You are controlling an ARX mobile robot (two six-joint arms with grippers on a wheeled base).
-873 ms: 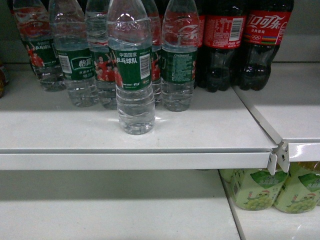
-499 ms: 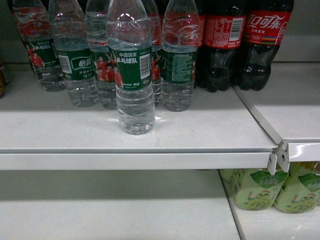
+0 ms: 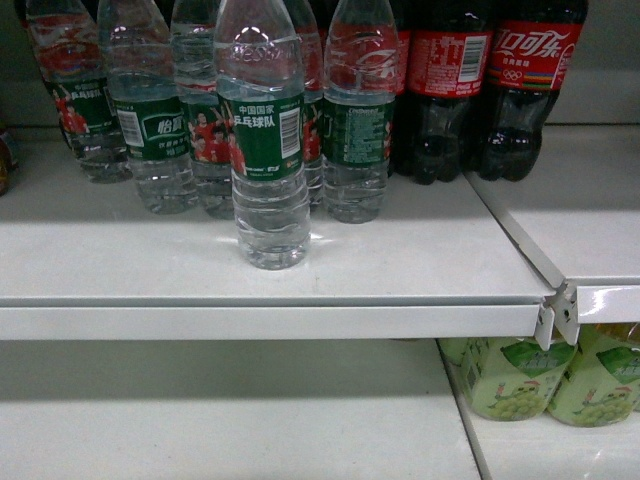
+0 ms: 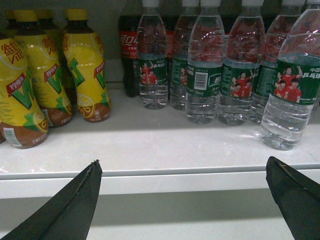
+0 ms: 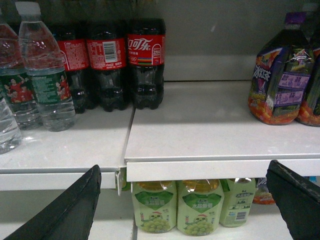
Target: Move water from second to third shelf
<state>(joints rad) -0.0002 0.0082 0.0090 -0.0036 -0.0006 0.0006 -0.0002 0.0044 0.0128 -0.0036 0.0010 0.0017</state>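
One water bottle [image 3: 268, 150], clear and ribbed with a green label, stands upright by itself near the front of the upper white shelf [image 3: 270, 320]. Several more water bottles [image 3: 160, 120] are lined up behind it. In the left wrist view this front bottle [image 4: 294, 95] is at the far right, beyond the shelf lip. My left gripper [image 4: 183, 167] is open and empty, level with the shelf's front edge and to the left of that bottle. My right gripper [image 5: 184, 170] is also open and empty, in front of the shelf joint, with water bottles [image 5: 47, 80] far to its left. Neither gripper shows in the head view.
Dark cola bottles [image 3: 480, 90] with red labels stand right of the water. Yellow lemon-tea bottles [image 4: 45, 75] are on the left and purple-labelled bottles [image 5: 282, 75] on the right. Pale green grape drinks [image 5: 200, 207] sit on the lower shelf [image 3: 230, 420] under the metal bracket [image 3: 555, 315].
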